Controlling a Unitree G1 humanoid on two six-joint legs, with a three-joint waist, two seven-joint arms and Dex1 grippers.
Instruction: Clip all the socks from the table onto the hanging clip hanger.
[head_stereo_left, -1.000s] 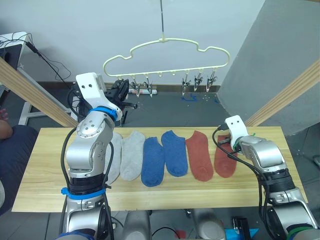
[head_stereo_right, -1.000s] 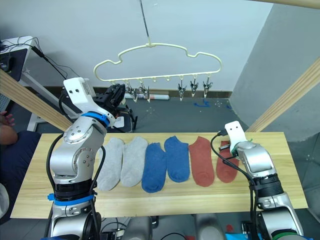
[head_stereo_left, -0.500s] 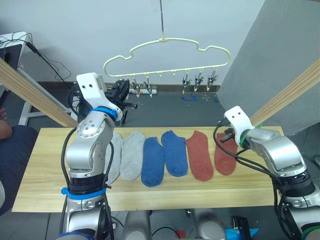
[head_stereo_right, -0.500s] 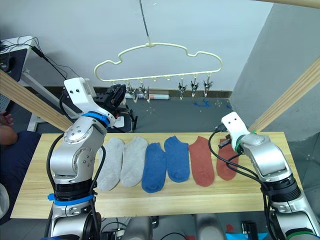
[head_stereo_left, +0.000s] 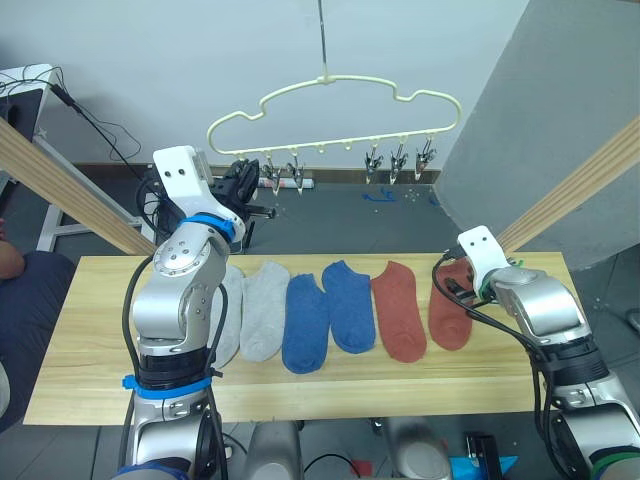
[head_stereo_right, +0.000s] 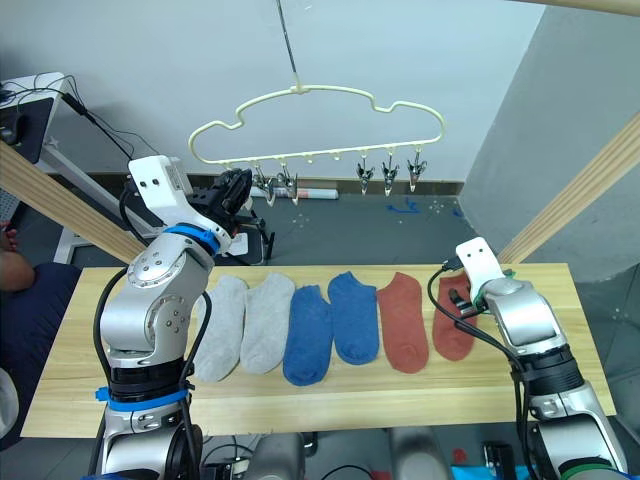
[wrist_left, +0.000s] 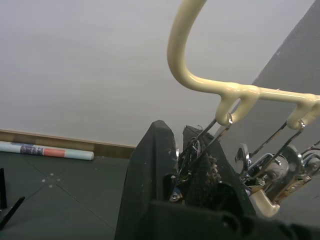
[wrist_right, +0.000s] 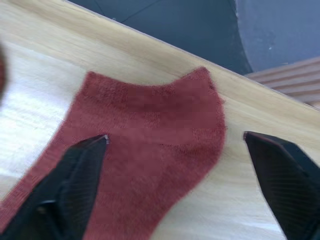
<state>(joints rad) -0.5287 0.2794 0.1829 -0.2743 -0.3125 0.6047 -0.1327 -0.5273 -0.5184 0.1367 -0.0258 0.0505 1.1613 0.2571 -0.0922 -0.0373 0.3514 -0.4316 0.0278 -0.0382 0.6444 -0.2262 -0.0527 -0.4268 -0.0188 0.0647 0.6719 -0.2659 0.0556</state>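
Jaws of the right gripper (wrist_right: 175, 192) stand wide apart, holding nothing, poised over the open cuff end of the outermost rust red sock (wrist_right: 150, 145); one black finger (wrist_right: 75, 185) lies over the sock's body and the other sits past its edge, above bare wood of the desk (head_stereo_left: 90, 330). Whether the fingers touch the fabric cannot be told. Jaws of the left gripper (wrist_left: 180, 165), raised up at the clip hanger (head_stereo_left: 330, 105), are nearly closed around the outermost small metal clip (wrist_left: 202, 142) on the robot's left end of the bar, with the clip's wire loop sitting between the two black fingers.

Six socks lie flat in a row across the desk, each with its long axis running from the near edge toward the far edge, toe near and cuff far, touching or just overlapping their neighbours: two light grey socks (head_stereo_left: 265, 310) on the robot's left, the leftmost partly behind the left arm, two blue socks (head_stereo_left: 305, 325) in the middle, and two rust red ones on the right, the inner red sock (head_stereo_left: 398, 310) just beside the outermost.

The pale yellow hanger hangs by its hook beyond the desk's far edge, its straight bar level and running left to right, clips dangling below it.
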